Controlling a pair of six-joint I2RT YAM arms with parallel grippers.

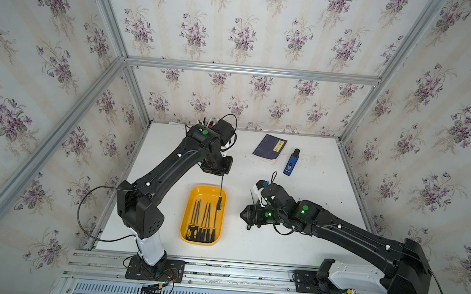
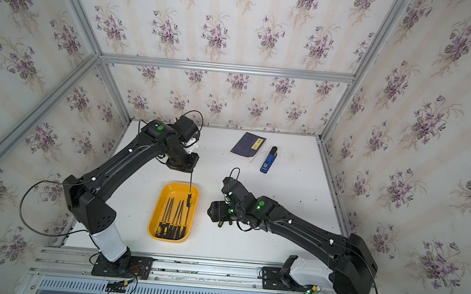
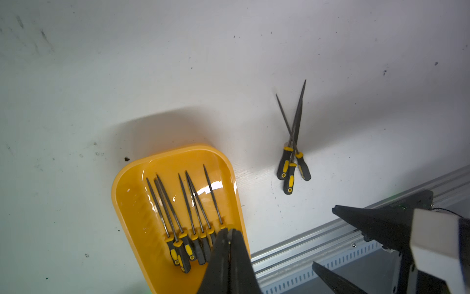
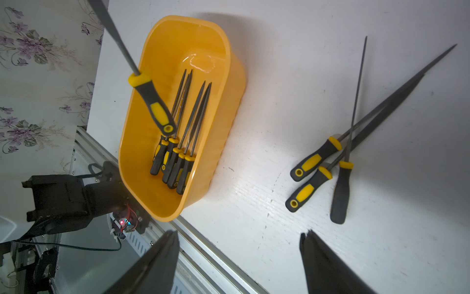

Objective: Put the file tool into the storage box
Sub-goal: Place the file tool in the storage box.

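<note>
The storage box (image 1: 204,191) (image 2: 173,190) is an orange-yellow tray at mid table, and several file tools (image 1: 201,224) (image 3: 188,216) (image 4: 187,122) lie in it. My left gripper (image 1: 221,174) (image 2: 191,173) (image 3: 230,232) is shut on the metal tip of one file tool (image 1: 219,202) (image 2: 189,200) (image 4: 152,101). That file hangs handle-down over the box's far right part. My right gripper (image 4: 239,234) (image 3: 325,236) (image 1: 242,213) stands open and empty, just right of the box. Three crossed files (image 4: 328,163) (image 3: 292,157) lie on the table in front of it.
A dark blue booklet (image 1: 269,149) and a blue handheld device (image 1: 291,163) lie at the back right. A cup of pens (image 1: 207,122) peeks out behind the left arm. The aluminium rail (image 1: 217,266) runs along the table's front edge.
</note>
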